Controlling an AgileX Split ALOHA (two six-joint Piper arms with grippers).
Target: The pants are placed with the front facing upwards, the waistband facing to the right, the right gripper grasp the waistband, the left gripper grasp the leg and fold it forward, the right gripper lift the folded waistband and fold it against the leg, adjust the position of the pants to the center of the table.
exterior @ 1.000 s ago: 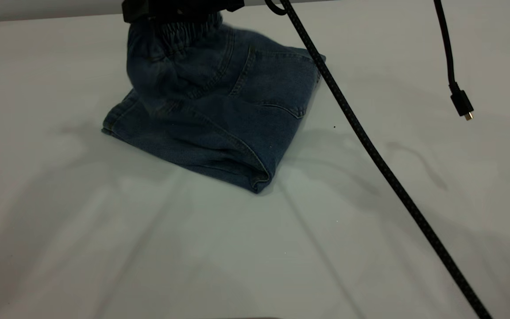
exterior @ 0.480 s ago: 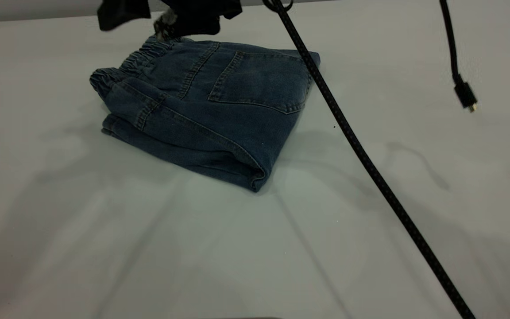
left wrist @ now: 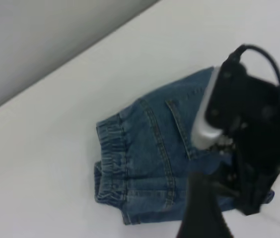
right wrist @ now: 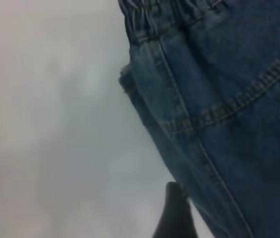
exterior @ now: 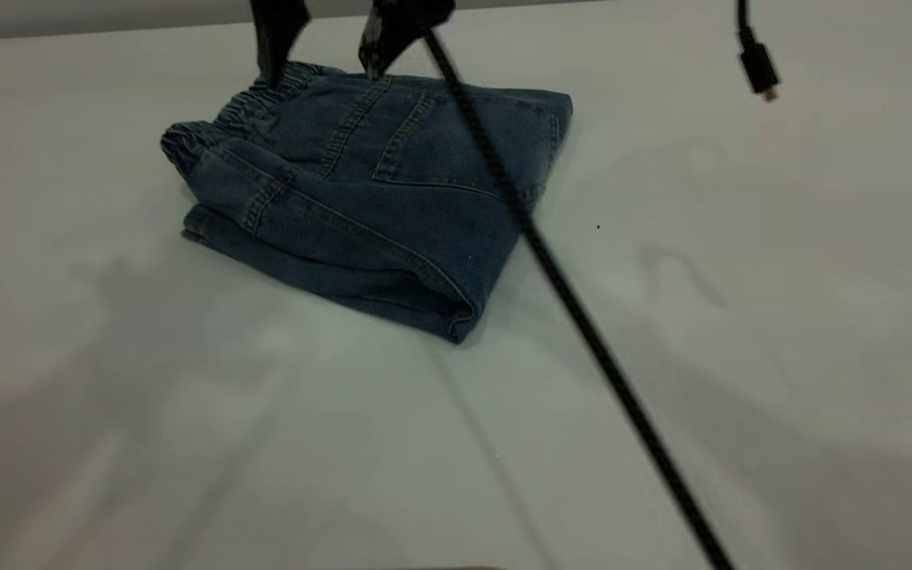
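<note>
Right tool (exterior: pixel 321 63) has let go of the waistband (exterior: pixel 222 119) and now hovers just above it with its two pointed fingers spread wide, where a second ago it held that band lifted. The pants (exterior: pixel 377 190) lie folded, back pocket up, toward the far side of the worktop (exterior: pixel 662 356). With the second fold apparently done, I judge only the shift to centre remains; the left tool (left wrist: pixel 204 218) is above the pile, its fingers too hidden to tell.

Exterior view dim, table (exterior: pixel 741 317) grey-green, no glare. Soft broad shadows across near table; fainter arm shadows at right. Braided cable (exterior: pixel 583 324) motion-blurred, streaked. Left wrist view brighter, washed out, whole frame soft. Right wrist view: pants (right wrist: pixel 229 99) stitching fairly sharp, dark finger (right wrist: pixel 175 213) out of focus.
</note>
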